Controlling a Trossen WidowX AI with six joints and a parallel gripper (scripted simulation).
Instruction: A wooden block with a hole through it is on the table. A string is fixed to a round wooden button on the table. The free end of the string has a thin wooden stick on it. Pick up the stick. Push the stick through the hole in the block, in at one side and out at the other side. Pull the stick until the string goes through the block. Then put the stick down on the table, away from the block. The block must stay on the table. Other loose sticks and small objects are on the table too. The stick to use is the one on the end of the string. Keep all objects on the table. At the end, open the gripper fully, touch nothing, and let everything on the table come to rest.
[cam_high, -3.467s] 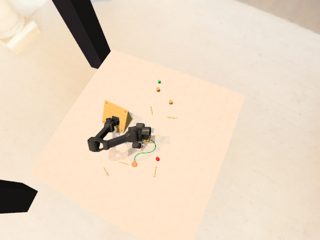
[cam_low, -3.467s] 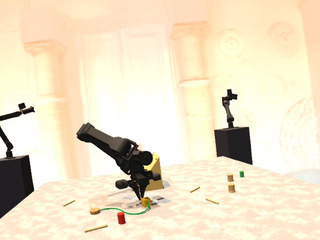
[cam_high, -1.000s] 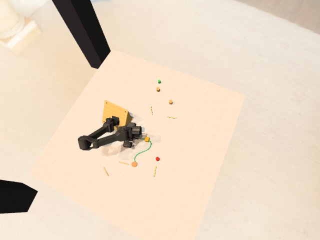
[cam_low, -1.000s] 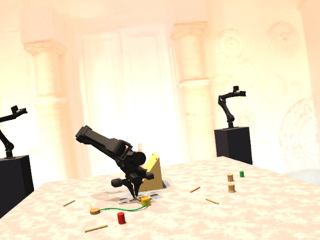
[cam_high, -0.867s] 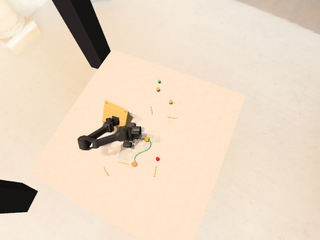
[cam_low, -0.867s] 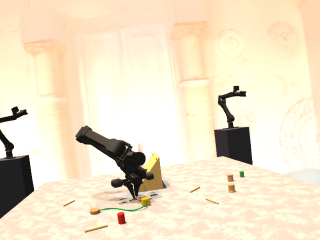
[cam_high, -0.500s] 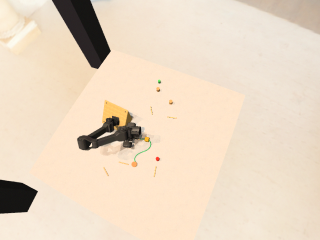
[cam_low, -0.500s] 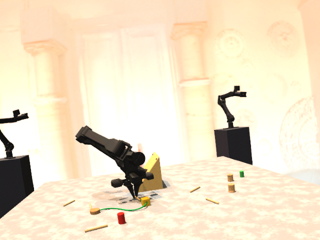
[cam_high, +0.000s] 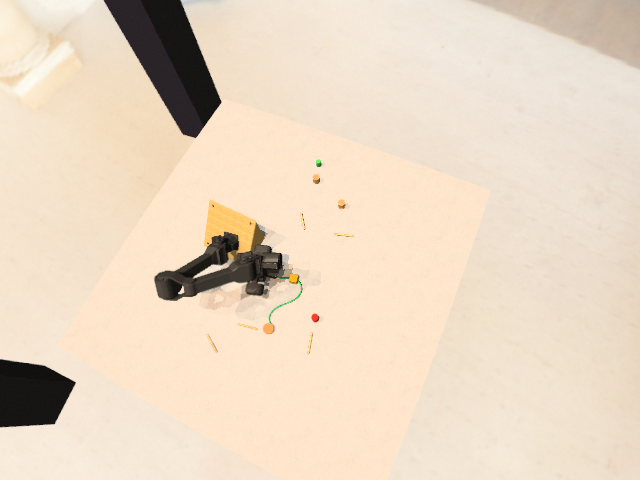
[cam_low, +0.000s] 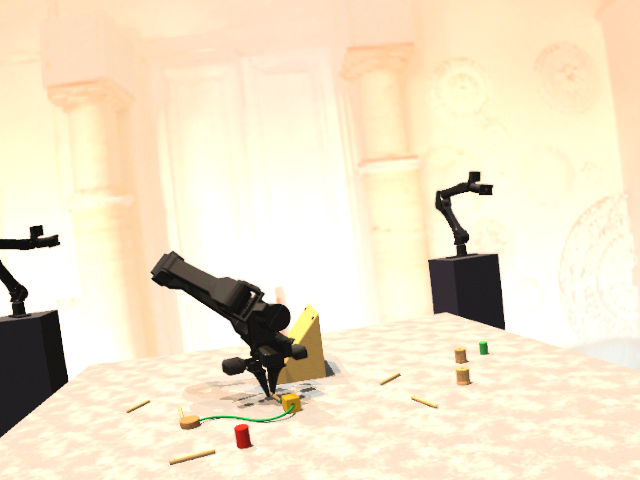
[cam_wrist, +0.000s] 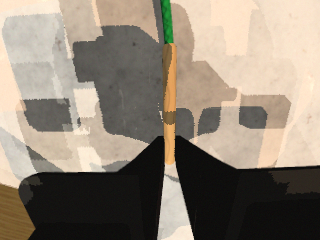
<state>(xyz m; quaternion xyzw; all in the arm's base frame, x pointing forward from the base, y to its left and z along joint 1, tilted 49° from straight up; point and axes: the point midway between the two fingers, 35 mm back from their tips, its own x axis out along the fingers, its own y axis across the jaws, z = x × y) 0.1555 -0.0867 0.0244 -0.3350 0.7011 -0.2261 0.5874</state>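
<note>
My gripper (cam_high: 277, 277) (cam_low: 270, 395) (cam_wrist: 168, 141) is shut on the thin wooden stick (cam_wrist: 170, 95) (cam_low: 276, 398), low over the table and pointing down. The green string (cam_wrist: 167, 20) (cam_high: 282, 304) (cam_low: 242, 418) leaves the stick's far end. The small yellow block (cam_high: 293, 278) (cam_low: 291, 401) sits on the table right next to my fingertips. A short piece of string shows between the block and the gripper, and the rest curves from the block to the round wooden button (cam_high: 267, 328) (cam_low: 189, 422). The hole in the block is hidden from view.
A red cylinder (cam_high: 314, 317) (cam_low: 241, 435) stands near the string. Loose sticks (cam_high: 211, 342) (cam_high: 309, 342) (cam_high: 302, 221) (cam_low: 191, 456) lie around. Two wooden spools (cam_high: 315, 178) (cam_high: 341, 203) and a green peg (cam_high: 318, 162) (cam_low: 483, 347) stand farther off. The arm's wooden base wedge (cam_high: 230, 224) (cam_low: 307, 346) is behind.
</note>
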